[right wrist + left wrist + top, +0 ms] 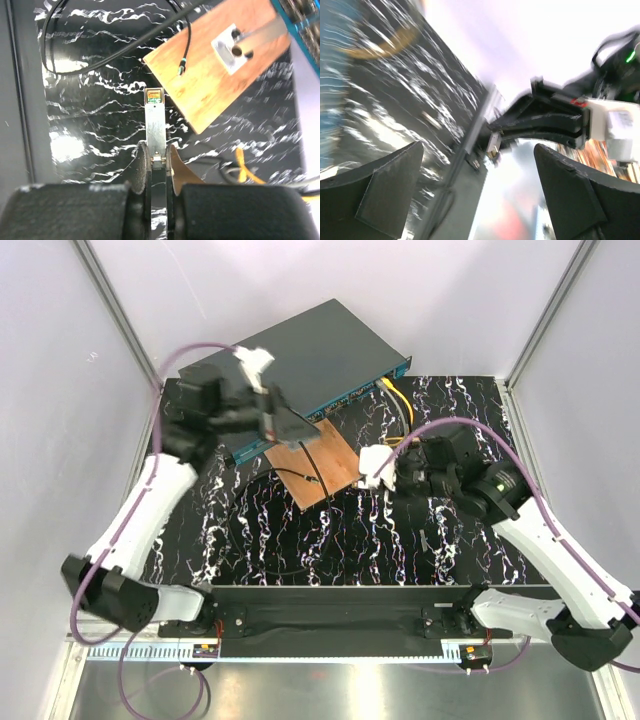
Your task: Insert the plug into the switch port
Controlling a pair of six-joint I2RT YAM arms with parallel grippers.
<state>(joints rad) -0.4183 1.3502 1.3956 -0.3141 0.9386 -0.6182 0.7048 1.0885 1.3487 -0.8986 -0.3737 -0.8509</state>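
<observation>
Silver metal forms the plug [155, 125], a slim oblong bar whose long axis runs straight out from the right gripper [159, 167]. Its rear end is pinched between the two fingers, and its small gold-contact end faces away from the wrist. The gripper is clenched on it from both sides. In the overhead view this arm reaches leftward across the table, so the plug points toward the copper-brown board [318, 468]. The switch [300, 355] lies beyond the board, a flat dark grey box set at a slant. Its teal front face [330, 405] is turned toward the board and the arms. In the wrist view the plug's tip sits just beside the board's near edge, apart from it and well short of the teal ports. It hangs well above the surface. The board carries a small silver block [232, 47] with two holes, and the end of a thin black cable [181, 67] rests on it. A yellow cable [395, 395] loops out near the switch front. The left gripper [477, 150] is raised over the switch's front corner. Its fingers are spread wide with nothing between them, and its own view is blurred. The table [300, 540] is black with white marbled streaks, enclosed by pale walls [60, 360] on aluminium framing.
</observation>
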